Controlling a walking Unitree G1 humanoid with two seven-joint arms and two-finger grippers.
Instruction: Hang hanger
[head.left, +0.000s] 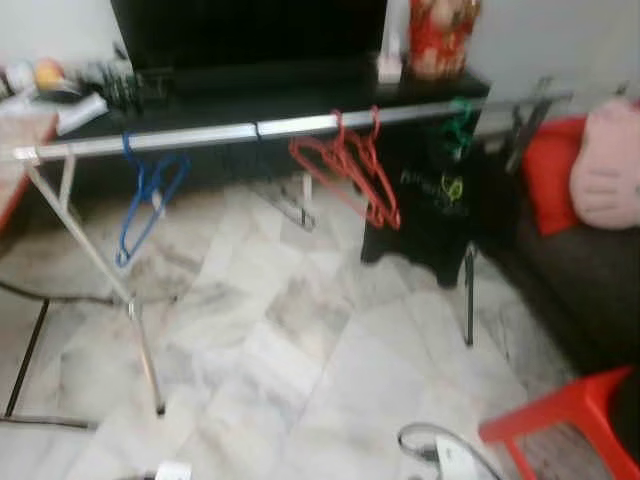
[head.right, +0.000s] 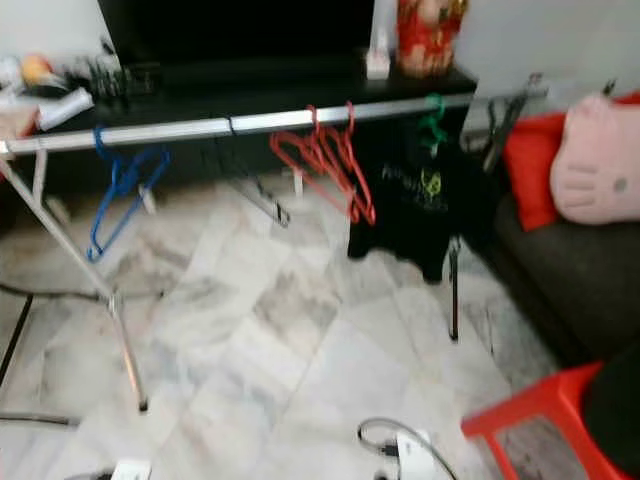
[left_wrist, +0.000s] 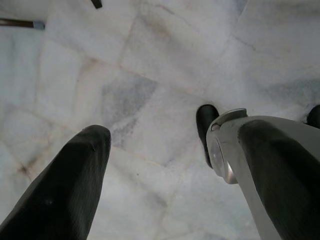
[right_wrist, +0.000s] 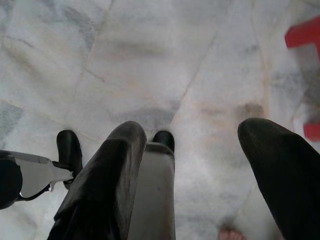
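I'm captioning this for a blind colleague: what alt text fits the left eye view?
A silver clothes rail spans a marble floor, holding a blue hanger, red hangers and a green hanger. Behind stands a black TV stand; a red stool sits nearby.

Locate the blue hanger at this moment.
In the left eye view the blue hanger hangs near the left end of the silver rail, by the rack's left legs, well left of the red hangers.
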